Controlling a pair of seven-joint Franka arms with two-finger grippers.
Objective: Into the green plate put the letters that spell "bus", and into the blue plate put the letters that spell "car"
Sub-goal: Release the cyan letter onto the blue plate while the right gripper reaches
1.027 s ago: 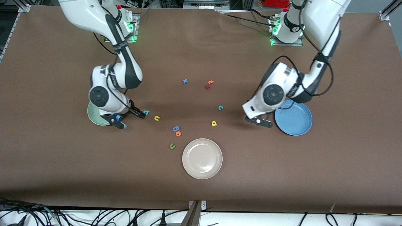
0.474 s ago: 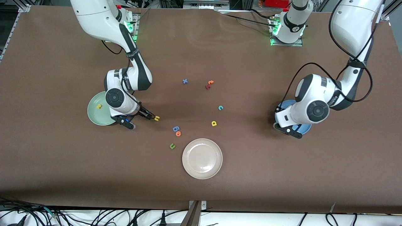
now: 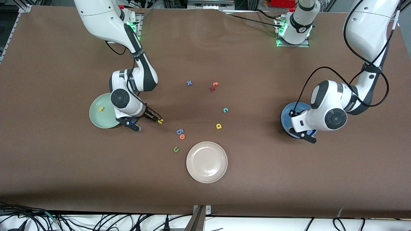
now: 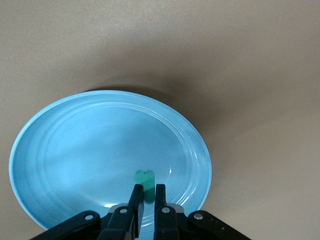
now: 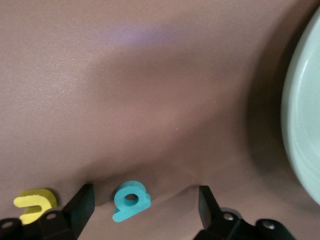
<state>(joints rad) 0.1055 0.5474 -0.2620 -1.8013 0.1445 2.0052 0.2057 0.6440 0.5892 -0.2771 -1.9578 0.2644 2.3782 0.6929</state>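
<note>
Over the brown surface (image 3: 64,176), both arms have shifted. The left arm has swung away from the bare patch beside the blue plate (image 3: 285,116), toward the left arm's end of the surface. Its left pincer (image 4: 148,189) now hangs right over that plate. The green plate (image 3: 98,118), toward the right arm's end, now lies only partly under the right arm. The cream plate (image 3: 206,162), near the front edge, is untouched.

The left pincer is pressed together, pinching the teal r (image 4: 145,177) above the blue plate's floor, so the drop looks imminent. The right pincer (image 5: 144,192) is low beside the green plate, spread wide, with the teal b (image 5: 131,200) lying between its tips, not yet gripped. The yellow u (image 5: 35,204) lies just beside it.

The yellow s (image 3: 101,109) already sits in the green plate. The teal c (image 3: 225,110) and yellow a (image 3: 219,126) wait mid-surface.
</note>
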